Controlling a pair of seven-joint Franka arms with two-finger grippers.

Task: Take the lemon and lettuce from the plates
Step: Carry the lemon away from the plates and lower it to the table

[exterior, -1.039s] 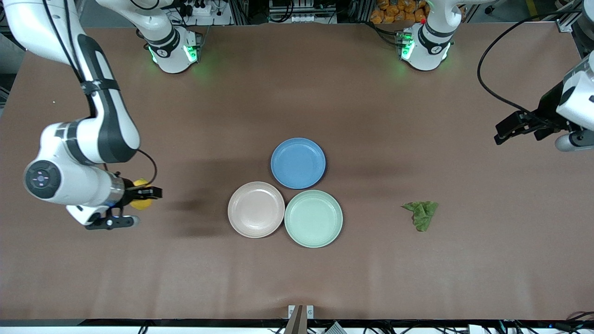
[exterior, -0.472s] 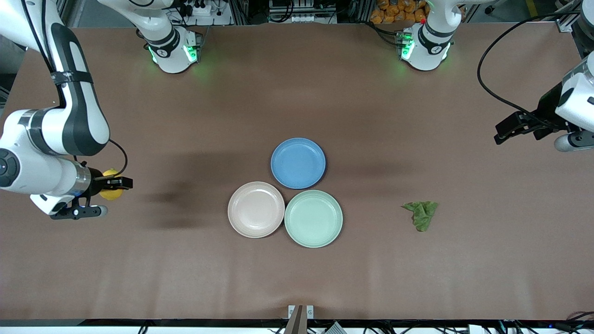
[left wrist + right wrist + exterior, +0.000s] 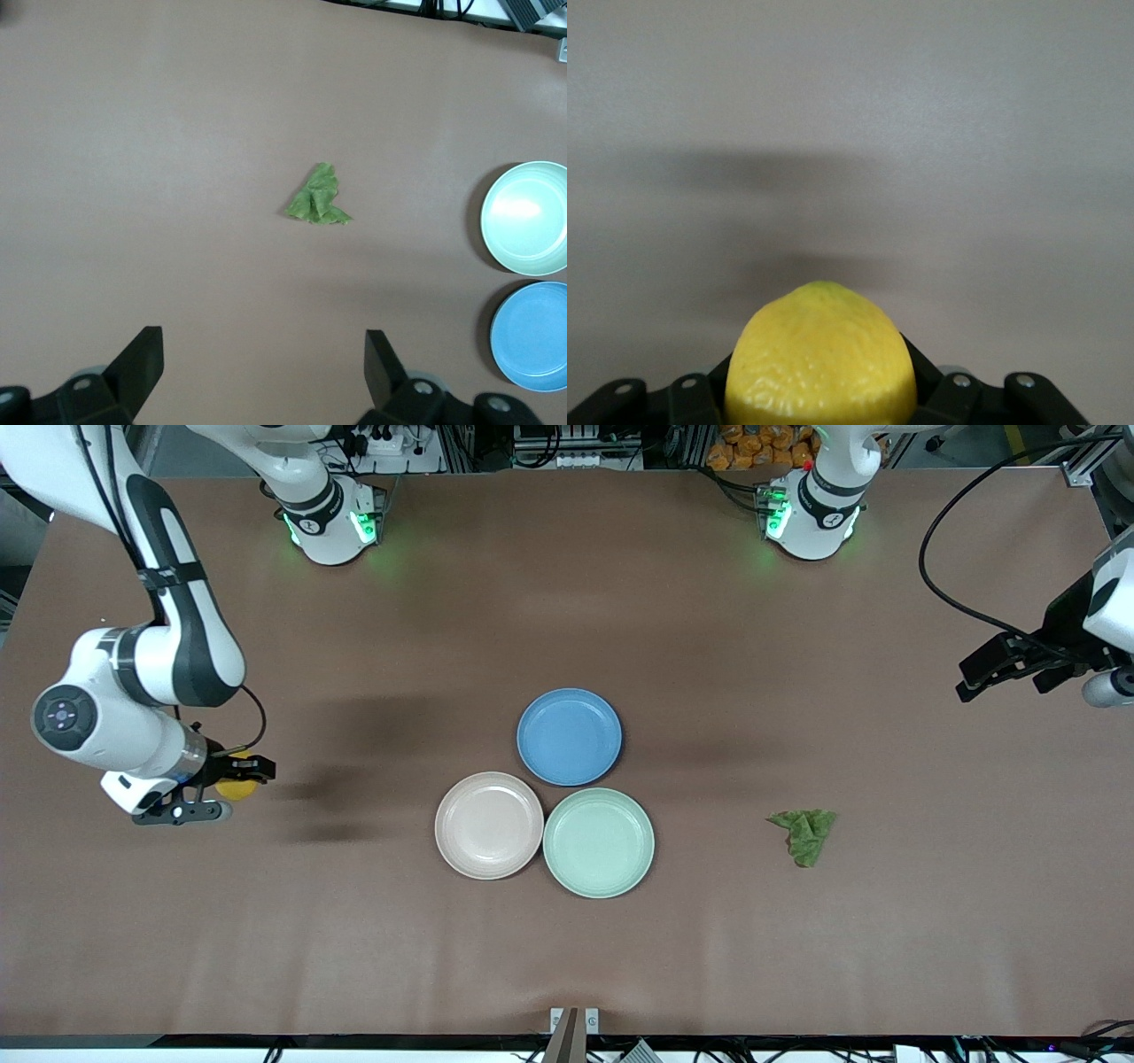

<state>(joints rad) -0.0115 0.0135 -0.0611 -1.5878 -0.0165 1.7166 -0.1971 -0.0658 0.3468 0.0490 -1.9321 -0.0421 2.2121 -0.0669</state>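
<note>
Lemon, small, oval and bright yellow (image 3: 237, 786), is half hidden between the pinching fingers of the right gripper (image 3: 244, 775), held over bare brown table (image 3: 354, 957) toward the right arm's end, forearm bent low. Wrinkly green lettuce leaf (image 3: 804, 833) lies on the table beside the mint plate (image 3: 599, 842). Left gripper (image 3: 992, 669) waits, fingers spread, partly cut off at the edge

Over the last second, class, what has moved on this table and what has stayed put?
The right pincer, shut on the lemon, swung out toward the right arm's end of the table, then came partway back toward the plates. The left pincer, open and holding nothing, drifted slightly toward the left arm's end. The lettuce and blue plate did not move.
</note>
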